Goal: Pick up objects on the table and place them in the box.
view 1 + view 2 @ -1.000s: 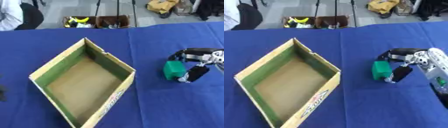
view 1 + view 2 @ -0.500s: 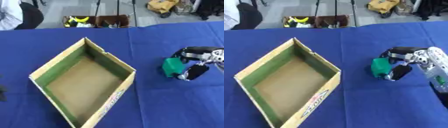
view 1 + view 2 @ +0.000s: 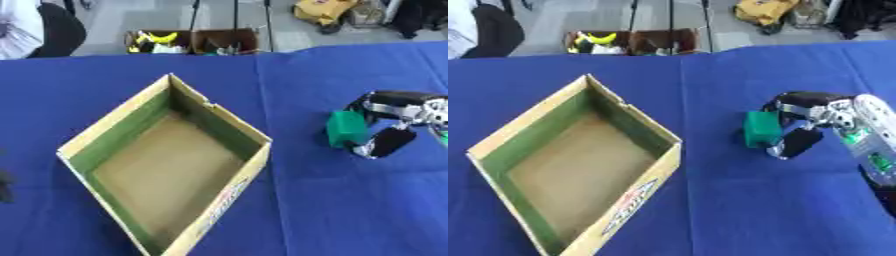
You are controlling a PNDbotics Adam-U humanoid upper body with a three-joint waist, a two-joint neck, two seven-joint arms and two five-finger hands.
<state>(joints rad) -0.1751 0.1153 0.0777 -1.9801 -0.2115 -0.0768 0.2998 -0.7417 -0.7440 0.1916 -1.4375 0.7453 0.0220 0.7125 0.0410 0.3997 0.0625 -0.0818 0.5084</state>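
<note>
Green block sat right of the box, pinched between fingers and thumb of our right hand | we saw the block low over the blue table | cardboard box lay open at left-centre, green inside walls, brown floor | left hand just in view at the left edge.

The box bears a printed label (too blurred to read).

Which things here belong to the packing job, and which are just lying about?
Job:
green block
right hand, curled round the block
open cardboard box
blue table

Lying about:
floor boxes beyond the table
yellow bag
</note>
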